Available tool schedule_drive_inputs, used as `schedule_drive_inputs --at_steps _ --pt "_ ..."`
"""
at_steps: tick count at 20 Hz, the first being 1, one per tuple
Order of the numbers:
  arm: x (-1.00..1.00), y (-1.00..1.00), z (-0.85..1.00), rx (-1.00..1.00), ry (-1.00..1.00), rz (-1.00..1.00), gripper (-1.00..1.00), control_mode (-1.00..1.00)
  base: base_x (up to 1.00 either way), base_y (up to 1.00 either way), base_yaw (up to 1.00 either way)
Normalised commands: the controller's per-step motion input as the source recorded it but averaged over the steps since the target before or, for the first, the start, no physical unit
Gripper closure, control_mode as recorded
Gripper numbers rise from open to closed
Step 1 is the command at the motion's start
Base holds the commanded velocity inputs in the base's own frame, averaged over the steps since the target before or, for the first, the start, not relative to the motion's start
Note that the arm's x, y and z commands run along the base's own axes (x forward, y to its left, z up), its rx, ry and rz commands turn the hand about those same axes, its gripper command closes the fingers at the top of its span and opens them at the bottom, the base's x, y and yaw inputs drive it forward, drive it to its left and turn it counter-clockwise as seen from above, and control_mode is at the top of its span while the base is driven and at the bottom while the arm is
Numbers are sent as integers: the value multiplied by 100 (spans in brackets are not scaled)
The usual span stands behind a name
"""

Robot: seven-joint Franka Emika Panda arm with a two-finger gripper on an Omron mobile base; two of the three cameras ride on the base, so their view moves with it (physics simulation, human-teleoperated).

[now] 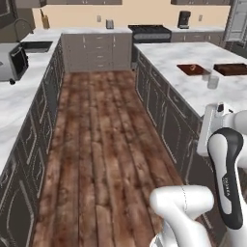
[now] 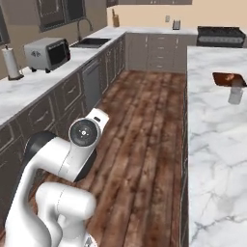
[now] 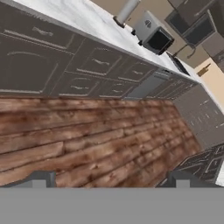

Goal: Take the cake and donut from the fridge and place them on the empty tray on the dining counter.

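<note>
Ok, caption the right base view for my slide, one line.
Folded white arm over a wood-floor aisle between the toaster oven's wall counter and the dining counter, which holds a dark brown tray.

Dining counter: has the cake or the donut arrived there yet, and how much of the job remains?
Done: nothing, it seems. The dining counter bears two brown trays and two glasses. In hand: the jaws stand open and hold nothing, aimed at the wooden floor below the cabinets. Left: fetching the cake and donut from the fridge and setting both on the tray.
</note>
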Motion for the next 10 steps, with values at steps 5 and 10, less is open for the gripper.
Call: schedule_drive_inputs --at_steps 5,10 --pt "0 0 0 0 0 0 -100 100 100 8 0" --pt "0 0 0 0 0 0 -100 100 100 26 0"
